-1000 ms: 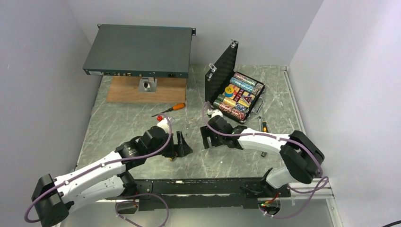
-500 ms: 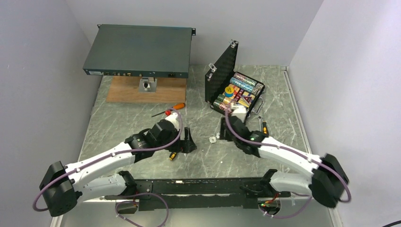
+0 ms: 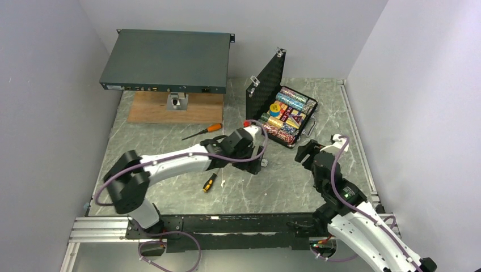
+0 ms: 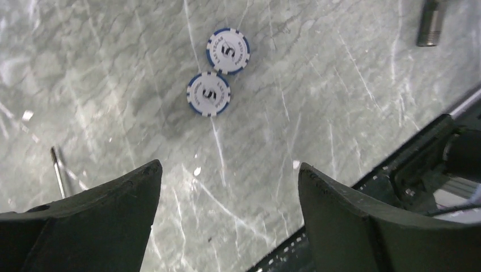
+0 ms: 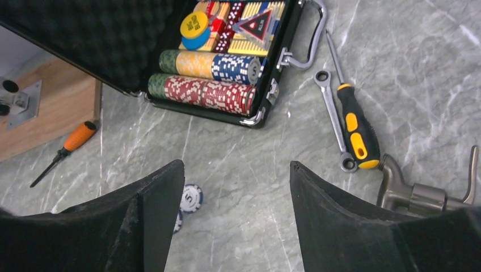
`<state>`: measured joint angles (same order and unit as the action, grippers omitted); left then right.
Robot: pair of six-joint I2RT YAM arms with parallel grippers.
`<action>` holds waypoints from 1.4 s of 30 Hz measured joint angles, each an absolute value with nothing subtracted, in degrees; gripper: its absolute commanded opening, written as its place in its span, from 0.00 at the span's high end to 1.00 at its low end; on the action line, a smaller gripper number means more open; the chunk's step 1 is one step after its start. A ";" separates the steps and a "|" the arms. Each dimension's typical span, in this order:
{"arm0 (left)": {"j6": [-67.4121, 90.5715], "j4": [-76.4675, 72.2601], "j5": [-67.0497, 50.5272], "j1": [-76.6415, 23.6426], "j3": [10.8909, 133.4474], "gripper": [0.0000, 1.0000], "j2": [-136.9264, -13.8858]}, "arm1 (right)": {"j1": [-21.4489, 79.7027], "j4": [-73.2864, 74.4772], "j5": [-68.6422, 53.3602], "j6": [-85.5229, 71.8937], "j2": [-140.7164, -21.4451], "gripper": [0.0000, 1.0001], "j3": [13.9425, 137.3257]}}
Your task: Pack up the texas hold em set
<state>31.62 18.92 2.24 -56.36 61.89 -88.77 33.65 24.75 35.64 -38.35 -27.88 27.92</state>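
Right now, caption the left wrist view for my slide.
Open left gripper poised over two blue-edged white chips marked 5, lying side by side on the grey marbled table.

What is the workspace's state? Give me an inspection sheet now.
Surface: grey veined table.
Job's things: case open, lid upright, chip rows inside; two loose chips on the table, outside it.
Clutter: orange screwdriver, two yellow-black screwdrivers, wrench, rack unit on wooden board.
End effectors: left end effector open, near the loose chips; right end effector open, empty.
Cables: purple cables along both arms.
Surroundings: plain walls, nothing else seen.
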 measured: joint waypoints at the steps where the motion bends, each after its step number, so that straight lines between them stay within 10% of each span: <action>1: 30.81 19.33 2.46 -56.55 63.51 0.11 -90.87 | 33.63 24.75 35.88 -37.87 -27.20 0.28 27.92; 26: 27.35 30.44 3.95 -57.21 84.03 0.17 -116.22 | 33.45 23.42 35.31 -34.02 -22.04 0.23 25.69; 42: 26.72 33.58 5.72 -57.21 88.01 0.39 -119.33 | 33.45 22.37 33.74 -33.41 -23.92 0.23 25.54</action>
<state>26.72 33.58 5.72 -57.21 88.01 -119.33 33.45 22.37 33.74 -33.41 -23.92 25.54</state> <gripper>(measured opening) 0.659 0.768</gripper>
